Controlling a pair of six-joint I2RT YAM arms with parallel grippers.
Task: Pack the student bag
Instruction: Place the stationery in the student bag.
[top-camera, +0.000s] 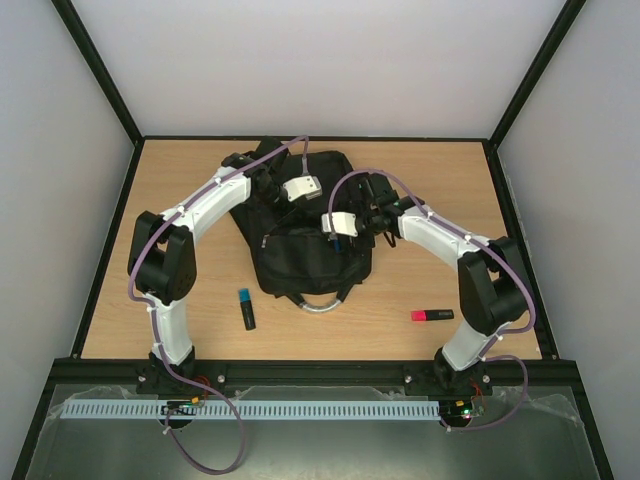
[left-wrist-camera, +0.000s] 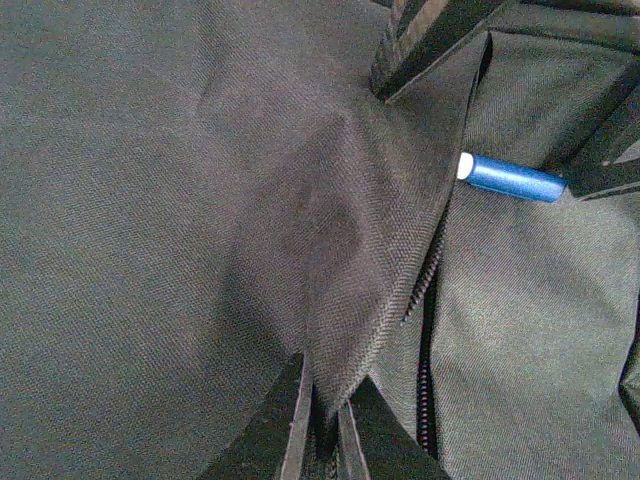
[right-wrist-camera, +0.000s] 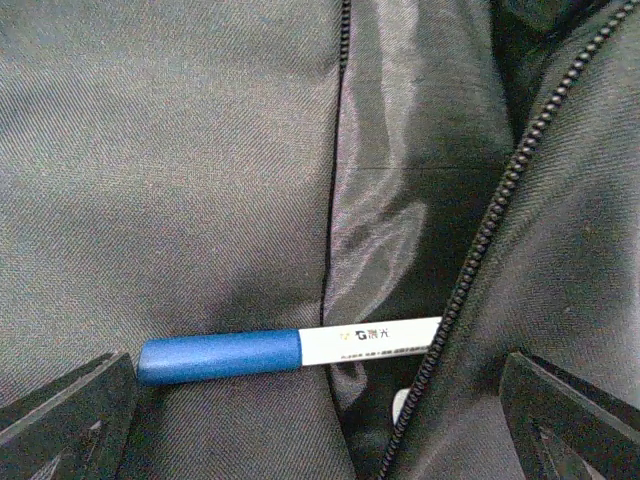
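Black woven fabric of the student bag (top-camera: 300, 255) is pinched in a fold by the left claw (left-wrist-camera: 325, 428), closed tight on the flap beside the zip (right-wrist-camera: 480, 250), so the pocket mouth is held apart. The bag lies flat in the middle of the counter (top-camera: 340, 340), its grey loop handle (top-camera: 322, 303) towards the arms. The right claw (right-wrist-camera: 320, 420) is spread wide and nothing is gripped in it. Between its fingers a blue-capped pen (right-wrist-camera: 290, 350) lies across the opening, its white end reaching the zip teeth and its blue end outside on the outer cloth.

The pen appears to be only half stowed. The flap is best held lifted while the pen is taken by its capped end and slid lengthwise under the zip line (crosswise it may well catch on the teeth).

Only this pen and a second white, rounded end just below it are seen at the pocket; whatever lies deeper is hidden. A black marker with a blue cap (top-camera: 246, 310) and a red marker (top-camera: 432, 316) lie on the counter, either side of the handle, not yet packed.
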